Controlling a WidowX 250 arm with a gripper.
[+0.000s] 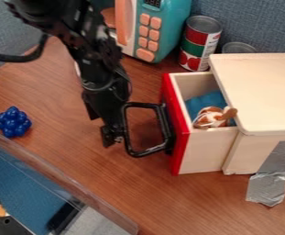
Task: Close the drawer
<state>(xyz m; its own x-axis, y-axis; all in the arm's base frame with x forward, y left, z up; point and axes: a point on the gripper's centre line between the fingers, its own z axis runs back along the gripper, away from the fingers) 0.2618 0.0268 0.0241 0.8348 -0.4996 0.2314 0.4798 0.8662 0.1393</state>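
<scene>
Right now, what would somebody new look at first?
Probably the red-fronted drawer, partly open, with a brown-and-white toy inside. Next, the big black robot arm, coming down beside the drawer's black handle. Then maybe the bright blue-green microwave at the back.

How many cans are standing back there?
2: a red-and-green can beside the toy microwave, and another can partly hidden behind the wooden box. More may be hidden.
</scene>
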